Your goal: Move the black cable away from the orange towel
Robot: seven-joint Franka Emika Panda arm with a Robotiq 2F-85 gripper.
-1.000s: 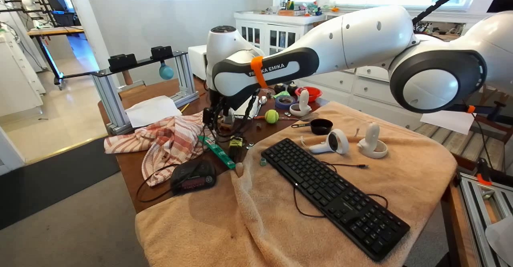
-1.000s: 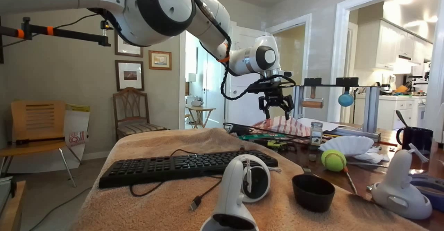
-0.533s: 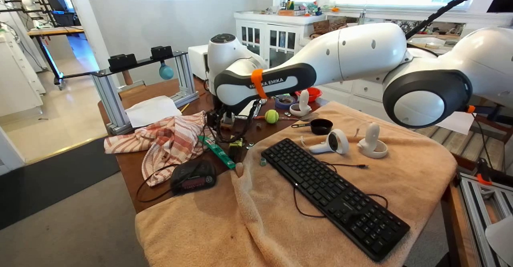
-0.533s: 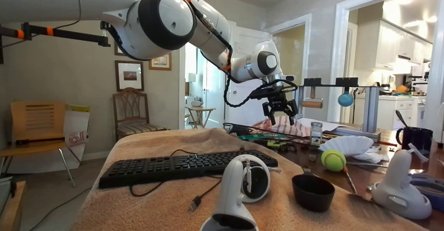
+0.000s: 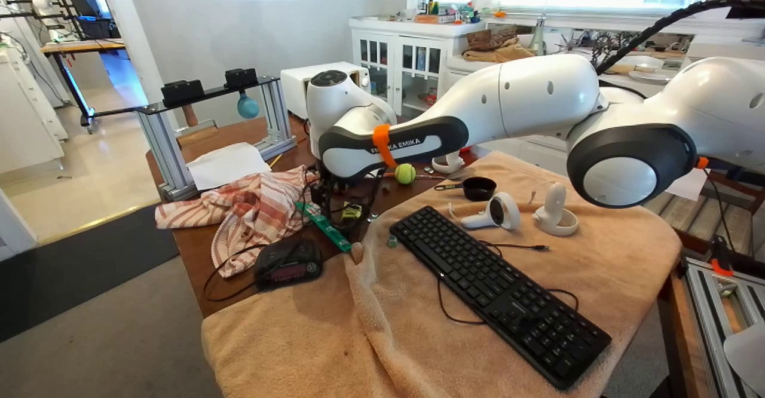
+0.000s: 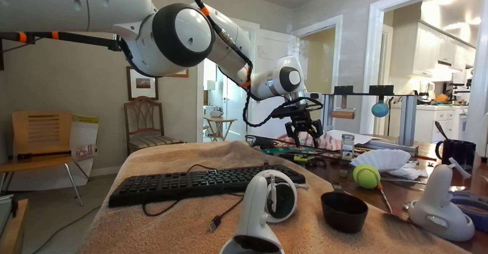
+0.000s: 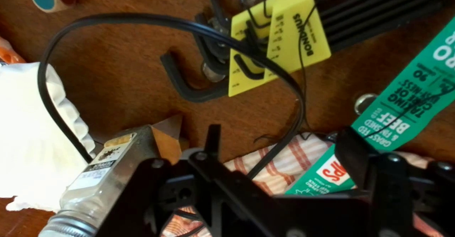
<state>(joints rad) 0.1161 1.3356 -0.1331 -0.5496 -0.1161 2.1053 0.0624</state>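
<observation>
The gripper [image 7: 280, 135] points down over the table [image 7: 117, 80], its fingers wide apart. In the wrist view the black cable [image 7: 124, 17] runs through the gap between the fingertips; whether either finger touches it cannot be told. Seen from there, the cable leads from the striped towel [image 5: 254, 204], orange and white, over the hex keys [image 7: 199, 94] and their yellow holder [image 7: 305, 34], bends in a broad arc, and passes over the edge of the white filter [image 7: 39, 123] to the jar [image 7: 106, 167], where it goes out of sight. One finger overlaps the green wrapper [image 7: 387, 112], whose end lies over the striped towel.

In an exterior view the jar stands upright with its lid on. The clock [image 5: 290, 266] sits just beside the striped towel. A thin cord [image 5: 222, 300] loops next to it; whether this is part of the black cable cannot be made out. On the peach towel [image 5: 287, 338] lie the keyboard [image 5: 502, 296], a USB plug [image 5: 541, 247] near it, two controllers [image 5: 556, 204] and the pan [image 5: 480, 190]. The tennis ball [image 5: 404, 174] rests on the table.
</observation>
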